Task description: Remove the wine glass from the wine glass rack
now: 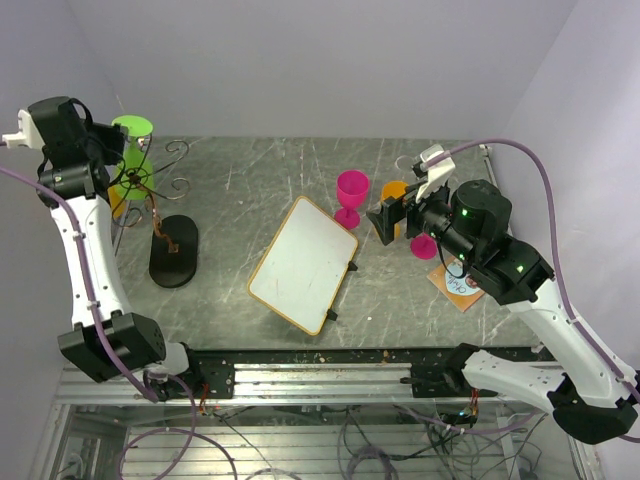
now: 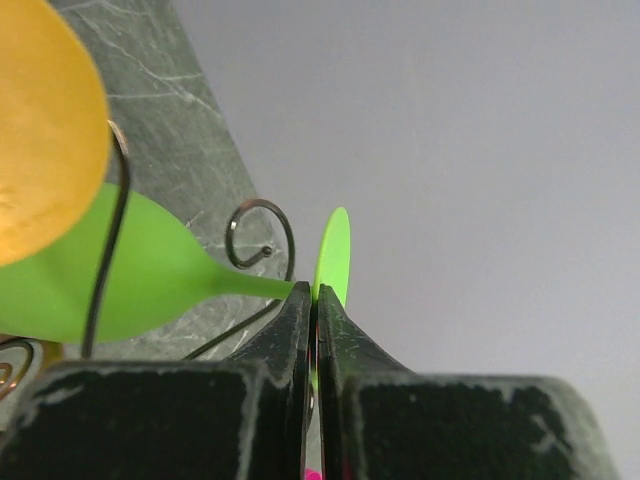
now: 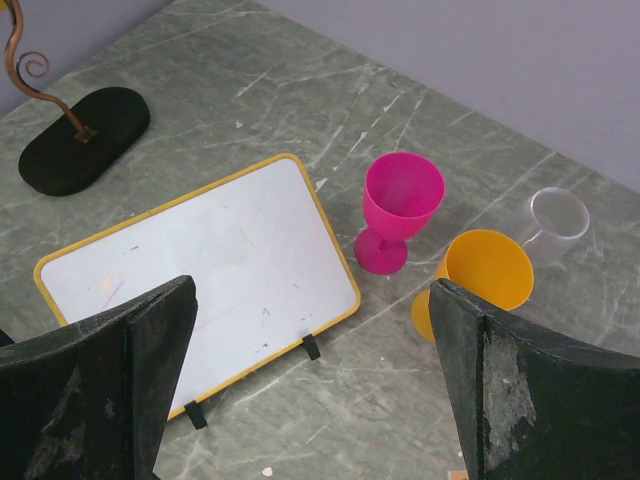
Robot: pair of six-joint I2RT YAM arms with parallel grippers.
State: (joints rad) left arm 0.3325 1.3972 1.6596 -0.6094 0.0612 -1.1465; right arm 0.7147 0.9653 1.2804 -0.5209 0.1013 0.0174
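Top view, upper left: your left gripper (image 1: 112, 165) reaches the green wine glass (image 1: 130, 150), which hangs on the wine glass rack (image 1: 173, 252). Left wrist view: its fingers are clamped on the foot, so you've grasped it, but lifting it clear remains. Right wrist view: your right gripper (image 3: 315, 310) gapes wide, empty.

Bystanders on my grey marbled table (image 3: 290, 90)
Yellow-framed whiteboard (image 3: 200, 265) lies flat; pink goblet (image 3: 400, 205) upright just beside its corner; orange cup (image 3: 485, 272) near the goblet; clear glass (image 3: 556, 218) just beyond.
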